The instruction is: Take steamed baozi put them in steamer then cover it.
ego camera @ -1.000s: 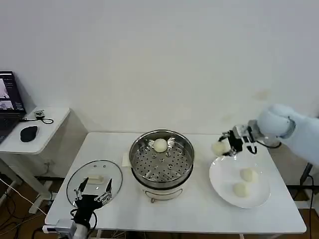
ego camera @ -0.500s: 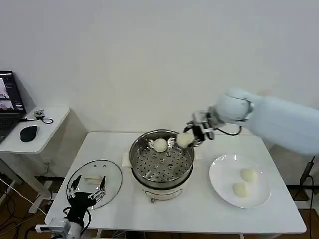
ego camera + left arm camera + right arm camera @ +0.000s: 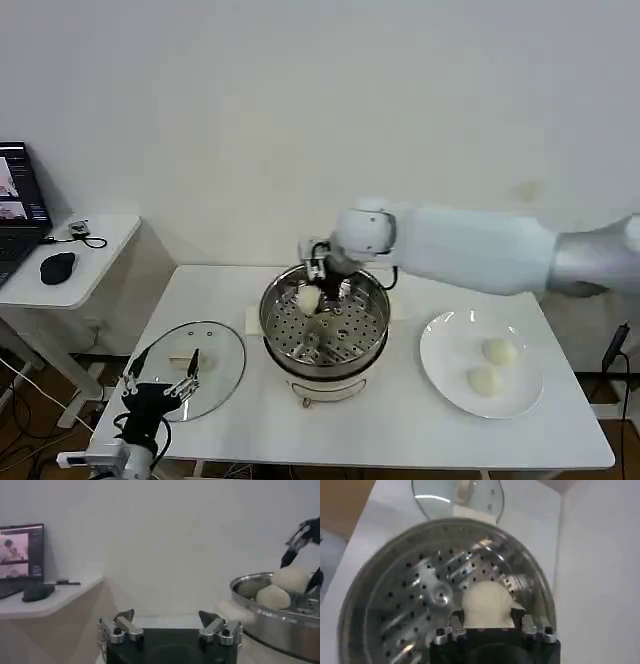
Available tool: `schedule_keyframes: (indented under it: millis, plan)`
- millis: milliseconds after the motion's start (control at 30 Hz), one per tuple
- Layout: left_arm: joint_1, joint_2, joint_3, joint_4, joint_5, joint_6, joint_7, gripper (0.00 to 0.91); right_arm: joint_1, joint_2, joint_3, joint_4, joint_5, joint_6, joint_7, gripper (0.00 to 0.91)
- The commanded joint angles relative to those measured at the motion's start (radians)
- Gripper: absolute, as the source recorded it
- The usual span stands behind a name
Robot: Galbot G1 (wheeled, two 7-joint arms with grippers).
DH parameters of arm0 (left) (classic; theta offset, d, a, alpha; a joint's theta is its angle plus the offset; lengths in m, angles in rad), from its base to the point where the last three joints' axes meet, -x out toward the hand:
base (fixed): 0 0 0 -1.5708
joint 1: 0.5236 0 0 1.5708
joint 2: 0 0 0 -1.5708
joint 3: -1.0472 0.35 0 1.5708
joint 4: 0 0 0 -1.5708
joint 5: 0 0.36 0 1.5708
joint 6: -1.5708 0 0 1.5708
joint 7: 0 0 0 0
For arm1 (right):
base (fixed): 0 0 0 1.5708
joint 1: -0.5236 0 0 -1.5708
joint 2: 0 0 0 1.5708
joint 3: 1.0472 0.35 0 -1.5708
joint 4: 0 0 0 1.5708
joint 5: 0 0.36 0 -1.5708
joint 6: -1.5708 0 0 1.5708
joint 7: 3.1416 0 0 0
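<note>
My right gripper (image 3: 317, 284) reaches in over the steamer (image 3: 270, 322) and is shut on a cream-white baozi (image 3: 309, 298), holding it just above the perforated tray (image 3: 410, 595). In the right wrist view that baozi (image 3: 487, 605) sits between the fingers of the right gripper (image 3: 487, 614). The left wrist view shows the held baozi (image 3: 291, 578) above another baozi (image 3: 272, 596) lying inside the steamer (image 3: 280, 625). Two more baozi (image 3: 497, 351) (image 3: 483, 380) lie on the white plate (image 3: 440, 372). My left gripper (image 3: 158, 392) (image 3: 167, 617) stands open and empty by the near edge of the glass lid (image 3: 195, 362).
The glass lid (image 3: 457, 497) lies flat on the white table left of the steamer. A side table (image 3: 95, 250) at far left carries a laptop (image 3: 20, 205) and a mouse (image 3: 57, 267). A small white handle sticks out at the side of the steamer.
My right arm has carried the baozi leftward from above the plate to over the steamer. My left gripper has shifted slightly left and up by the lid.
</note>
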Motion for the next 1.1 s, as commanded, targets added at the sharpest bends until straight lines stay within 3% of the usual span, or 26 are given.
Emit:
schedule_keyframes:
  millis: [33, 400, 500, 533, 767, 967, 1067, 1100]
  plan:
    - [0.000, 0.000, -0.004, 0.002, 0.001, -0.002, 0.000, 0.907, -0.041, 0.101, -0.018, -0.072, 0.043, -0.062, 0.038, 0.635]
    - [-0.004, -0.002, -0.002, 0.006, 0.001, -0.002, 0.000, 0.907, -0.056, 0.103, -0.013, -0.088, 0.028, -0.062, 0.045, 0.645]
    - [-0.003, -0.002, -0.002, 0.006, 0.001, -0.003, 0.000, 0.907, -0.059, 0.103, -0.013, -0.089, 0.032, -0.056, 0.046, 0.877]
    - [-0.002, -0.002, -0.002, 0.007, 0.001, -0.004, 0.000, 0.907, -0.061, 0.103, -0.011, -0.088, 0.036, -0.058, 0.048, 0.907]
    - [0.001, -0.006, 0.001, 0.005, 0.003, -0.005, 0.002, 0.907, -0.049, 0.082, 0.004, -0.054, 0.036, -0.057, 0.054, 0.907]
    - [-0.002, -0.008, 0.008, 0.006, 0.003, -0.003, 0.001, 0.907, 0.084, -0.044, 0.014, 0.063, 0.031, -0.043, 0.034, 0.907]
    - [0.000, -0.010, 0.015, 0.002, 0.004, -0.003, 0.002, 0.907, 0.130, -0.147, 0.011, 0.127, -0.035, 0.001, -0.009, 0.907]
    - [0.000, -0.009, 0.016, -0.001, 0.004, -0.002, 0.002, 0.907, 0.151, -0.206, 0.006, 0.162, -0.097, 0.029, -0.058, 0.907]
